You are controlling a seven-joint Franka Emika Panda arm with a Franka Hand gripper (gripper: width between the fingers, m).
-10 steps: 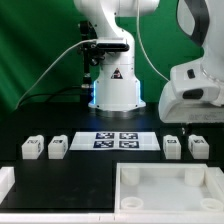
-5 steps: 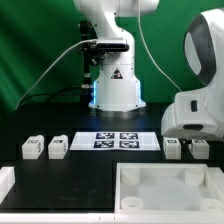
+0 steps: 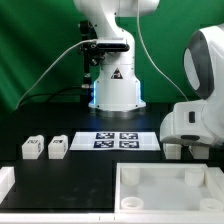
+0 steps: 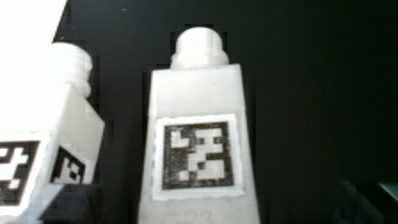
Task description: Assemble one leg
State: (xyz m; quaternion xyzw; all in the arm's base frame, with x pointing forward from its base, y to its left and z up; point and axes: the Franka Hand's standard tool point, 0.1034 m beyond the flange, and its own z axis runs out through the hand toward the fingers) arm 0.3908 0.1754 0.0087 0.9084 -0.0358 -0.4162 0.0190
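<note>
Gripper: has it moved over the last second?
Yes. Judged against the marker board, the gripper has dropped from well above it to about its level, over the legs at the exterior view's right.

- Marker board (image 3: 118,140): flat, white, four tags; lies on the black table (image 3: 90,172) in front of the robot base (image 3: 112,88).
- Leg (image 3: 57,148): small white tagged block, near the marker board on the exterior view's left.
- Second leg (image 3: 32,149): alike, same side, farther from the marker board, apart from the first.
- Arm (image 3: 198,120): bulky white end section, low over the table on the exterior view's right of the marker board; under it are two more legs, partly hidden.
- Tray-like square part (image 3: 165,167): large, white, nearer the camera than the marker board.
- Green backdrop (image 3: 40,50): behind the marker board.
</note>
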